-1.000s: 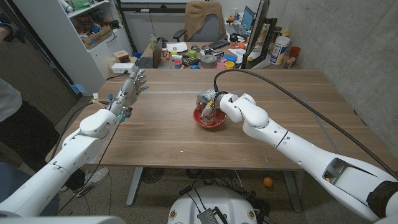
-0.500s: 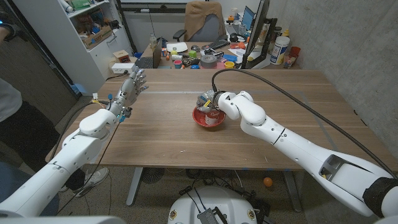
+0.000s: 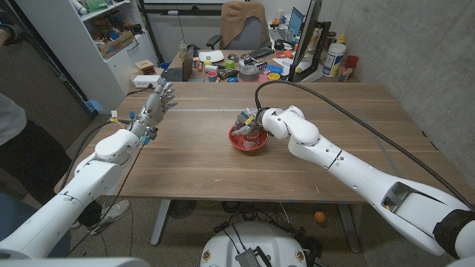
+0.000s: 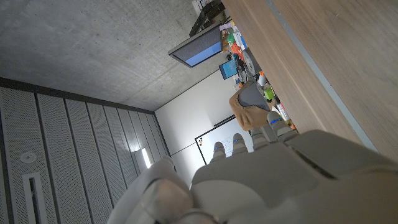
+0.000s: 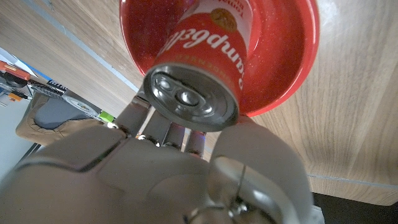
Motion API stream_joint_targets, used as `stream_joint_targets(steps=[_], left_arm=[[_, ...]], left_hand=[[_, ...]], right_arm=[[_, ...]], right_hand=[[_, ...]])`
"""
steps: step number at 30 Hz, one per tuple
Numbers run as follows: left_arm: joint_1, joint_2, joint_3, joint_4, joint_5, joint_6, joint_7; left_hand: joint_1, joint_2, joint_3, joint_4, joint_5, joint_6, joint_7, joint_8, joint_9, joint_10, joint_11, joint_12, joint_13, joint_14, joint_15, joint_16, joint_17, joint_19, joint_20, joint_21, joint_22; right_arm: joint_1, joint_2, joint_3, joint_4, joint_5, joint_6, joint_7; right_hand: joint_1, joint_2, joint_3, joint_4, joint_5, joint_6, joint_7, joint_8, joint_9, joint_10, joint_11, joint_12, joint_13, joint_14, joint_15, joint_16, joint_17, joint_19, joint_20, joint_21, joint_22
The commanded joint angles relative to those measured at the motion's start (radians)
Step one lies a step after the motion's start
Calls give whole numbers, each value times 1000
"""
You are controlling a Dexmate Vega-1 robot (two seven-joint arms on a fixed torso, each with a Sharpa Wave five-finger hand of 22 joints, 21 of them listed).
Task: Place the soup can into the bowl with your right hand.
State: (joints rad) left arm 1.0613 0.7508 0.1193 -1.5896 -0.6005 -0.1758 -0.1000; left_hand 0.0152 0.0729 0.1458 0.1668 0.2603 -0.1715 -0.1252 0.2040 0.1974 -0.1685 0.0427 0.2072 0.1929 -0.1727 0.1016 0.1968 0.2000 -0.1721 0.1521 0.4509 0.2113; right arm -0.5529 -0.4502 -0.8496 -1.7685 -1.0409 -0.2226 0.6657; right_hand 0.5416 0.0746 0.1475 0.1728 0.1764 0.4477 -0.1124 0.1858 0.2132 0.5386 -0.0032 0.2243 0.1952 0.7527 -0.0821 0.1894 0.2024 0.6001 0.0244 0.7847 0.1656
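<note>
A red bowl [image 3: 249,143] stands on the wooden table a little beyond its middle. My right hand [image 3: 251,123] reaches down over the bowl and has let go of the red-and-white soup can [image 3: 244,127]. In the right wrist view the soup can [image 5: 208,56] is tilted, its labelled side down inside the bowl [image 5: 298,74] and its silver end toward the camera. My right hand [image 5: 186,162] is opening, its thumb and fingers off the can. Whether the can touches the bowl's bottom is hidden. My left hand [image 3: 158,103] hangs open above the table's far left part, its fingers [image 4: 261,180] spread.
Beyond the table's far edge a desk carries tape rolls [image 3: 249,71], bottles [image 3: 334,59] and a monitor [image 3: 308,37], with a chair [image 3: 243,26] behind. A white shelf [image 3: 104,44] stands at the far left. A person [image 3: 15,141] is at the left edge.
My right hand has shifted slightly over the bowl with the can in it. The left arm has not moved.
</note>
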Motion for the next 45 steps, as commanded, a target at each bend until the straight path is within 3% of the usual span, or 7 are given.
stream_joint_targets(steps=[1, 14, 22, 29, 33, 38, 45], left_arm=[[-2, -1, 3, -1, 2, 5, 0], [2, 1, 3, -11, 5, 5, 4], [12, 3, -2, -20, 3, 4, 10], [17, 4, -4, -21, 1, 3, 9], [17, 4, -4, -19, -2, 2, 4], [15, 3, -2, -16, -2, -1, -1], [19, 2, -3, -17, -4, -5, -3]], left_hand=[[7, 18, -7, 0, 6, -240, -2, 2, 3, -221, 4, 4, 4, -215, -2, 5, 3, -152, 7, -3, 4], [8, 19, -11, 0, 7, -240, -2, 2, 2, -221, 5, 4, 4, -215, -2, 5, 3, -152, 7, -3, 4], [8, 19, -13, 0, 8, -241, -3, 2, 2, -221, 3, 5, 4, -215, -3, 5, 3, -152, 6, -4, 4], [9, 20, -14, -1, 8, -240, -3, 2, 2, -221, 4, 5, 4, -215, -3, 5, 3, -152, 7, -4, 4], [9, 20, -15, -1, 9, -240, -3, 2, 2, -220, 4, 5, 4, -214, -3, 5, 3, -151, 7, -4, 4], [9, 20, -16, -1, 9, -239, -3, 2, 2, -219, 4, 6, 4, -213, -2, 6, 3, -151, 9, -4, 4], [9, 20, -18, -1, 10, -238, -2, 3, 2, -220, 4, 5, 3, -212, -3, 6, 3, -150, 7, -4, 4]], right_arm=[[-6, -23, 19, -41, 13, -1, -36], [5, -35, 29, -69, 6, 8, -23], [37, -26, 20, -69, -2, 9, 40], [67, -15, 19, -80, -9, -8, 122], [73, -13, 26, -93, -15, -21, 146], [81, -14, 38, -109, -6, -31, 173], [84, -21, 53, -141, -11, -45, 185]], right_hand=[[-47, 7, -17, -3, 4, -26, -5, 1, -2, -29, 0, -12, 3, -49, -41, -9, 1, -51, 39, -43, 3], [-89, 15, -29, -12, 5, -70, -7, -3, -6, -78, -4, -23, 2, -107, -22, -11, -1, -89, 63, -85, 5], [-125, 17, -42, -21, 6, -136, -19, -7, -10, -138, -12, -31, 0, -182, 3, -14, -4, -166, 67, -143, 7], [-159, 20, -53, -27, 7, -171, -21, 0, -14, -208, -28, -35, -1, -298, 19, -21, -8, -238, 106, -201, 8], [-174, 25, -56, -31, 8, -180, -24, 4, -16, -230, -20, -30, -3, -354, 41, -17, -11, -295, 159, -246, 6], [-182, 28, -57, -35, 8, -190, -19, 3, -17, -247, -14, -29, -3, -399, 60, -18, -13, -343, 176, -283, 5], [-188, 30, -58, -36, 8, -210, -22, -1, -17, -273, -19, -34, -4, -419, 69, -17, -13, -350, 179, -297, 5]])
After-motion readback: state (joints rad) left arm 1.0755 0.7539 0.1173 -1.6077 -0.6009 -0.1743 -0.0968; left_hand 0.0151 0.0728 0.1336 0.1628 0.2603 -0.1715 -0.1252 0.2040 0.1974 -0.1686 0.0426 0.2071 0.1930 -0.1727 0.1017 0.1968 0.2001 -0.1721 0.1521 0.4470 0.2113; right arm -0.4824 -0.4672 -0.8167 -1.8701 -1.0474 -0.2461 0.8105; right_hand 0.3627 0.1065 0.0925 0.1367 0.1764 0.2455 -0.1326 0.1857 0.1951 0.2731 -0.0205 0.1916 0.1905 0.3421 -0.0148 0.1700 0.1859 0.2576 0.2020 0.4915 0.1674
